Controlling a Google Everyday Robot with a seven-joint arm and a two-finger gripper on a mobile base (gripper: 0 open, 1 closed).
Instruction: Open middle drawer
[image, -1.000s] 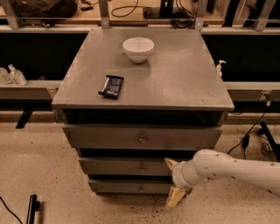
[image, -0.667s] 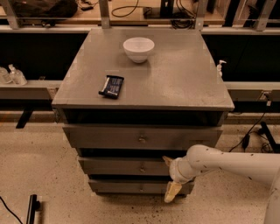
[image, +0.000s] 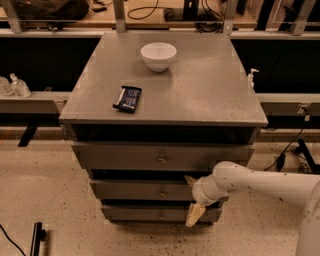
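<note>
The grey cabinet (image: 165, 90) has three like drawers in its front. The middle drawer (image: 135, 190) shows a wide flat front with a small round knob (image: 162, 191). The top drawer (image: 125, 157) is above it and the bottom drawer (image: 135, 214) below it. My gripper (image: 192, 197) is on a white arm (image: 260, 182) that comes in from the right. It is open, with one fingertip (image: 190, 179) up and the other (image: 194, 214) down. It sits at the middle drawer's front, a little right of the knob, and holds nothing.
A white bowl (image: 158, 55) and a dark flat packet (image: 127, 98) lie on the cabinet top. A counter with cables runs behind. A black cable (image: 287, 150) lies on the speckled floor at the right, and a black bar (image: 36, 239) at the lower left.
My arm has moved left along the drawer fronts, bringing the open gripper closer to the middle drawer's knob. The drawers have not moved.
</note>
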